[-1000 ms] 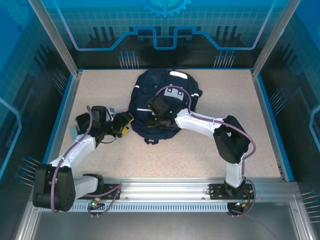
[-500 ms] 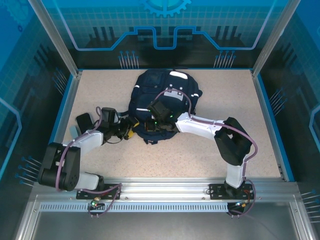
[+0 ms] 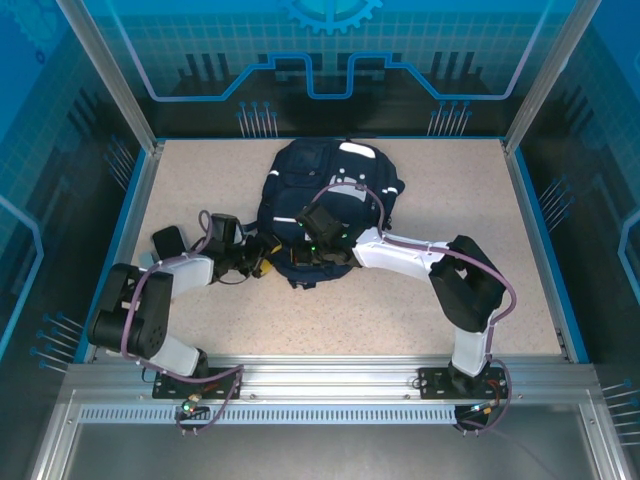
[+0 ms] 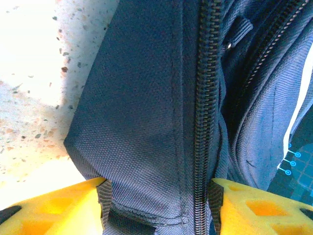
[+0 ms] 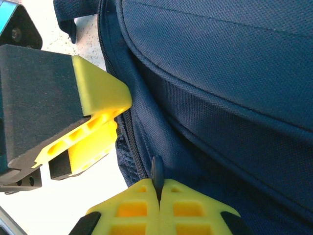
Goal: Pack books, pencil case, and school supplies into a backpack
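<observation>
Top external view: the backpack (image 3: 330,190) lies flat mid-table, with both arms at its near-left edge. The left gripper (image 3: 256,262) sits at the backpack's near-left corner. Its wrist view shows the yellow fingers (image 4: 54,208) partly apart, with a fold of navy fabric and the zipper (image 4: 205,98) filling the gap, so we read it as clamping the backpack. The right gripper (image 5: 159,192), just right of it on the same edge, is fully closed and pinches a dark zipper pull (image 5: 157,171). The zipper teeth look closed where we can see them. Our judgement is that the step in hand is opening the compartment. The next move calls for drawing the pull along the zipper line while the left holds the fabric taut. The pull may slip out, or the bag may drag. The bare table (image 3: 450,220) to the right of the backpack is open. The left of the backpack is tight, taken up by the left arm and a dark item (image 3: 165,240) we cannot identify.
</observation>
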